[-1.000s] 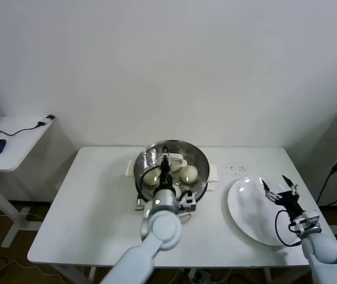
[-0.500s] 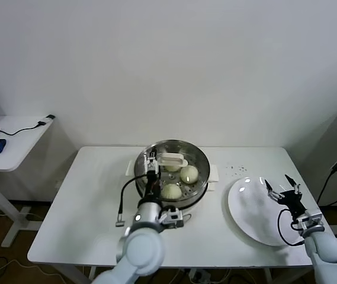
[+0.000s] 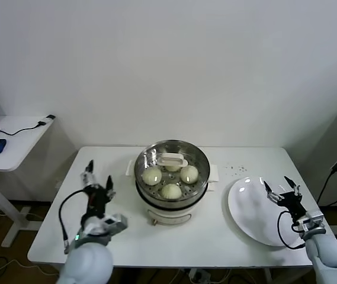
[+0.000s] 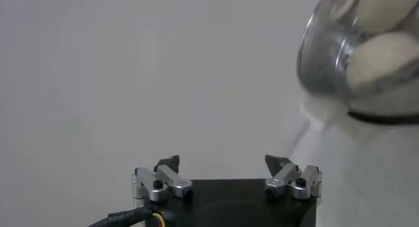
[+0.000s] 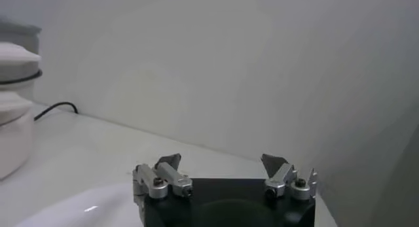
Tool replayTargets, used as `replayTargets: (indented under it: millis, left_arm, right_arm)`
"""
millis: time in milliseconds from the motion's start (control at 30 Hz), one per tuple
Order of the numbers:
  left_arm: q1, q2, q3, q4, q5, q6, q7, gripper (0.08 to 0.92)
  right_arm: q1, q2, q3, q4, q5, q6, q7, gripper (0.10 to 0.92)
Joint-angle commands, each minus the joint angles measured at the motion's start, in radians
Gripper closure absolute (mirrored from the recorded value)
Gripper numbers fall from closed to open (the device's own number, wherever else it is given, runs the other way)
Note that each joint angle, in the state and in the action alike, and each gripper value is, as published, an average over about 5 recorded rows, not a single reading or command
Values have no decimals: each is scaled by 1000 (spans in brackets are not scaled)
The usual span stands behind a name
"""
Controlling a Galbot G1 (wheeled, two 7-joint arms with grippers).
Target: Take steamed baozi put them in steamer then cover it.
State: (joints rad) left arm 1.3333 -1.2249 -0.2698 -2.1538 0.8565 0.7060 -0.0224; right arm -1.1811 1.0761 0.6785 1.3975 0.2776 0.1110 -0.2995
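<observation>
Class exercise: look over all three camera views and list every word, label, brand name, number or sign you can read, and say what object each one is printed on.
None can be read in any view.
The steamer has a small dark mark low on the front of its base, too small to read.
The cover, the baozi, the white plate and the table show no lettering.
The left gripper and right gripper show no markings.

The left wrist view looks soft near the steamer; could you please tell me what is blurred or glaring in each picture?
Left wrist view: the steamer and baozi at the frame's edge are out of focus, while the left gripper is sharp. Head view: glare on the cover and a bright spot on the plate. Right wrist view: the right gripper is sharp, the background soft.
</observation>
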Motion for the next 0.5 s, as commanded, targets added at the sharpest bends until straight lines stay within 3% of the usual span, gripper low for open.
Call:
replayTargets:
  millis: [33,200,500]
  left_arm:
    - [243,-126,-403,20,-788,-710,-220,177]
    - [269,-212,-466,97,-923,-771,-119,177]
    - [317,-219,-443,147,-1036,-806,-100,177]
  right_arm:
    - [-71,18,15,147,15,-51,0,203]
    - [-106,28,24,195,37,-70,-3,203]
    - [-172,56,40,234,51,-63,-19,203]
